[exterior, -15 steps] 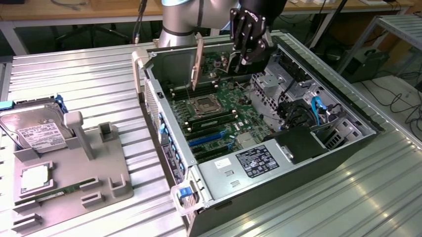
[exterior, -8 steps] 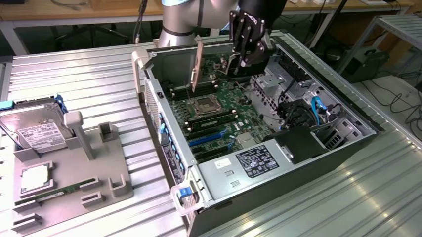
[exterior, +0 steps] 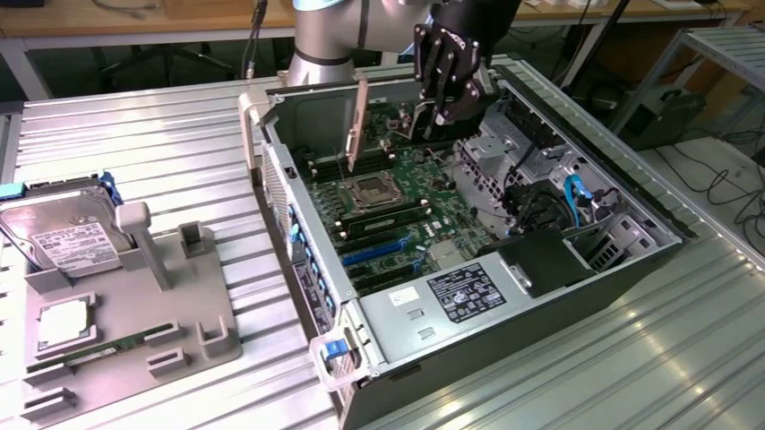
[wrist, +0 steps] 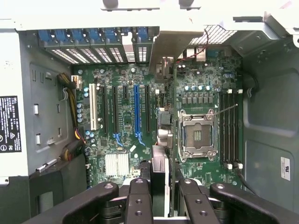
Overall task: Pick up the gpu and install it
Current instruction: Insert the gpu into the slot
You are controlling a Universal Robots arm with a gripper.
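GPU card [wrist: 160, 140] stands edge-on, clamped between the pincer's [wrist: 161, 198] fingers [wrist: 138, 200], hanging over the motherboard [wrist: 121, 135] inside the open computer case [exterior: 622, 193], between the expansion slots and the processor socket [wrist: 197, 135].

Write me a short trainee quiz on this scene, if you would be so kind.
1. True or false: the gripper holds the gpu above the motherboard.
2. Where does the hard drive lie? A) inside the computer case; B) on the grey fixture outside the case; C) in the gripper.
3. Fill in: among the black expansion slots stand one white slot and one ___ slot.
Key: 1 true; 2 B; 3 blue.
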